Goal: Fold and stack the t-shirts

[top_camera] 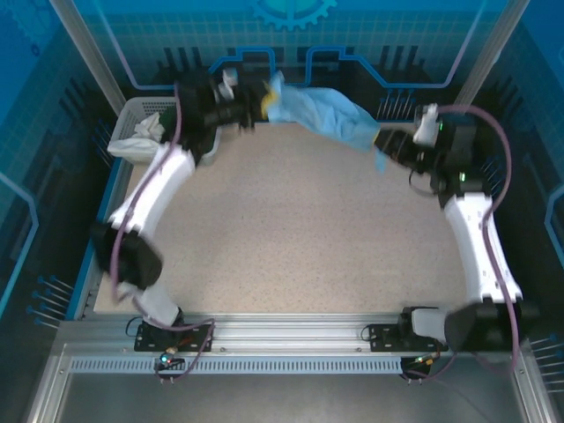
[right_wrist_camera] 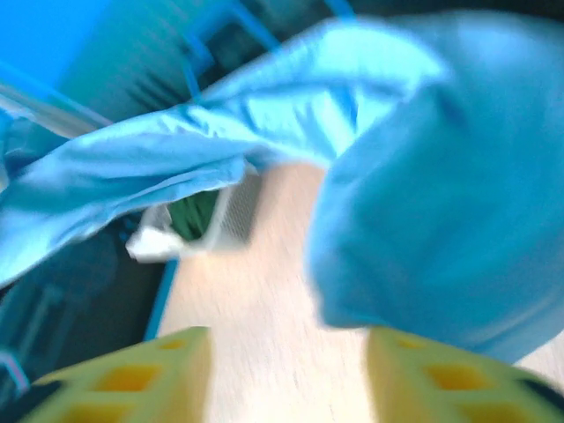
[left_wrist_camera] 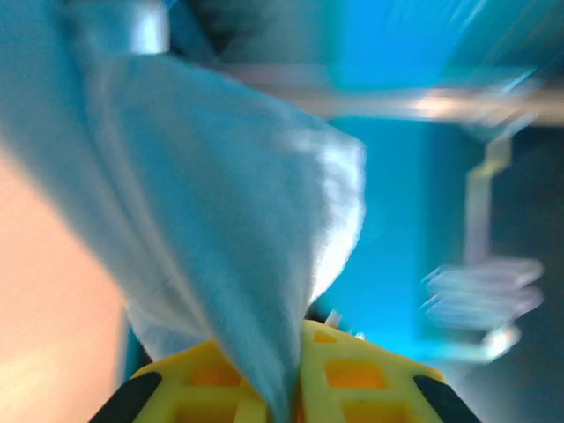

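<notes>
A light blue t-shirt hangs stretched in the air over the table's far side, between my two grippers. My left gripper holds its left end. In the left wrist view the cloth runs down into the narrow gap of the left gripper, whose yellow fingers pinch it. My right gripper is at the shirt's right end. In the right wrist view its fingers stand wide apart, and the blue cloth sags over the right one. The right gripper has nothing between its fingers.
A white basket stands at the far left corner with a white garment spilling over its rim and a dark green garment inside. The beige tabletop lies below the shirt. Frame posts and blue walls enclose the back.
</notes>
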Controlling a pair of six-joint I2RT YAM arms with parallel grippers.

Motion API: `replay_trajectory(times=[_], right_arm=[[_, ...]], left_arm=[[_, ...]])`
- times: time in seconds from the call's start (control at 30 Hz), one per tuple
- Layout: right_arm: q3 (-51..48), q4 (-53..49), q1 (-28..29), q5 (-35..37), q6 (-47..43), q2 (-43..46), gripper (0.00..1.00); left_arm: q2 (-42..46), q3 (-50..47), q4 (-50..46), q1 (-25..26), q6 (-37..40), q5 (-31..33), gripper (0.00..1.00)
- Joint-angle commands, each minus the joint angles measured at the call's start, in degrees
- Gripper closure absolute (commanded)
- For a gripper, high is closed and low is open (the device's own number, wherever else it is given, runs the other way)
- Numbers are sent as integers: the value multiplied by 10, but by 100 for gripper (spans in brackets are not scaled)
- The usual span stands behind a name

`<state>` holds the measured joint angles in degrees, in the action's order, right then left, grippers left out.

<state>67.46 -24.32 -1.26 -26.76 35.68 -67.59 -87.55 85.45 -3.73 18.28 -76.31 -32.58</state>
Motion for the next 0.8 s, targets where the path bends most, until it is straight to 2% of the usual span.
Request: replay_trajectory(times=[0.0,0.03,0.07,0.1,0.17,0.23,0.3,0.4,0.47,0.63,0.77], right_arm=[[-203,-36,-10,47,3,53,32],[-250,-58,-19,75,13,82,26],[-280,-93,-28,110,22,103,21],[-292,-115,-33,133,27,112,19],[-294,-142,-34,182,48,108,19],[-275,-145,-38,205,76,82,18],[-231,-153,-39,218,91,27,19],[-128,-175,-21,233,86,-75,24],[-41,-215,4,267,80,-151,25],[191,-333,74,301,29,-363,34],[376,-397,142,314,8,-506,34]], left_arm=[[207,-269,-80,10,199,31,74],[247,-338,-138,3,254,42,56],[280,-393,-207,-15,294,61,43],[300,-444,-239,-35,319,60,34],[345,-511,-305,-90,342,79,21],[380,-520,-339,-104,345,123,9],[390,-505,-330,-104,333,144,3],[337,-474,-283,-104,313,127,3],[274,-446,-267,-95,316,113,9],[80,-284,-341,-21,379,172,16],[-79,-129,-374,26,390,201,22]])
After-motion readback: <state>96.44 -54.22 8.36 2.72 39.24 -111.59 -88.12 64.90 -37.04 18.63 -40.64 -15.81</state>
